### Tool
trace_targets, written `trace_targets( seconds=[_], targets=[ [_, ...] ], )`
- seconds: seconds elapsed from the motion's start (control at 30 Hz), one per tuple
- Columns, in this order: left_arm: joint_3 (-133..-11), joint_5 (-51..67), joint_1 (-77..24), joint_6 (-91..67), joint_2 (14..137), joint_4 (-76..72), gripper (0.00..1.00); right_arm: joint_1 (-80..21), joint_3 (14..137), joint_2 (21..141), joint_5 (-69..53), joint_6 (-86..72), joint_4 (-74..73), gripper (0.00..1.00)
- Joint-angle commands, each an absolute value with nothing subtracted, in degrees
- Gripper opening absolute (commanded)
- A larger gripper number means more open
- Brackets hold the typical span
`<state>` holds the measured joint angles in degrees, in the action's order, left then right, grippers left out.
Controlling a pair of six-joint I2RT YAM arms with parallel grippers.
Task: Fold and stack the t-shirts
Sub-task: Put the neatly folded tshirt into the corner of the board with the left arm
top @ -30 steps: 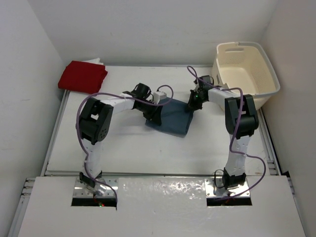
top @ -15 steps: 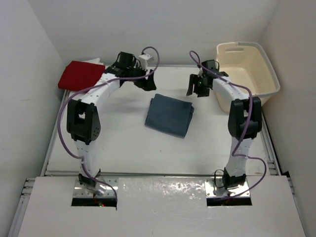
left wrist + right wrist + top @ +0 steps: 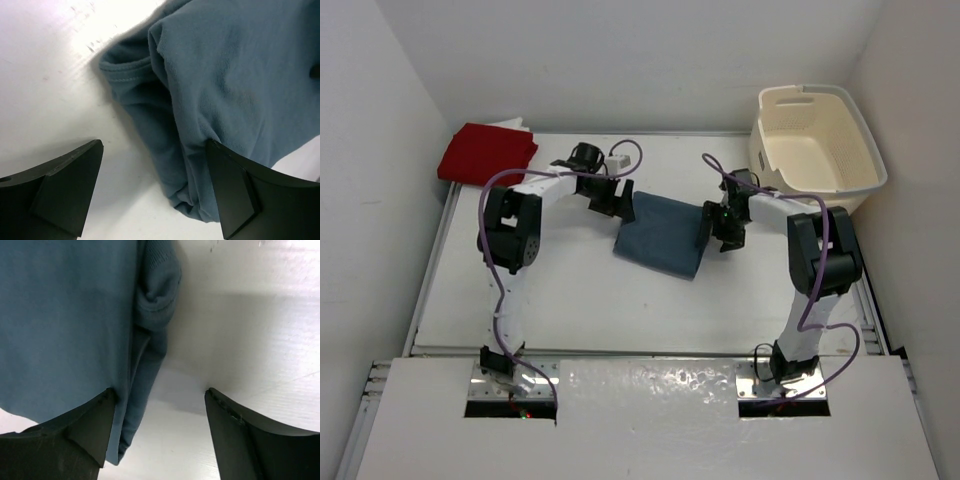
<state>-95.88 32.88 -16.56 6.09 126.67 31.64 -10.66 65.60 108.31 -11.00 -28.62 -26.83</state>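
The white counter is carrying the folded slate blue-grey t-shirt at its middle, and the red t-shirt is lying folded at the far left corner. The left claw is gaping wide and empty astride the blue-grey shirt's left edge, the right claw likewise astride its right edge.

Folded slate blue-grey cloth t-shirt, flat at mid-table, layered edges bunched at both sides. Folded bright red cloth t-shirt at far-left corner, sliver of white cloth at its far edge.
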Motion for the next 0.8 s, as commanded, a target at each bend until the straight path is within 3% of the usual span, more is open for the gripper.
trace_targets(
  seconds=[0.0,0.23,0.4,0.67,0.7,0.77],
  targets=[
    [-94.1,36.7,-17.1,3.0,124.9,29.2,0.83,-10.9,65.1,107.2,-12.4,-30.8,-22.1,0.70],
    [-92.2,41.1,-18.1,-1.4,126.0,27.5,0.83,-11.3,65.1,109.6,-11.0,-31.3,-22.3,0.65],
    [-89.5,41.5,-11.7,-6.5,115.3,19.4,0.82,-11.3,66.0,109.9,-9.5,-30.8,-23.6,0.61],
    [-97.6,35.9,-14.9,-0.8,110.8,25.3,0.84,-11.4,66.3,110.7,-9.0,-30.9,-23.5,0.61],
    [-97.6,33.7,-15.7,-0.3,111.2,27.1,0.99,-11.3,66.5,110.7,-8.9,-30.5,-23.9,0.61],
    [-97.6,32.6,-17.4,1.7,112.8,29.2,1.00,-11.3,66.7,110.2,-8.8,-30.4,-23.8,0.61]
  ],
)
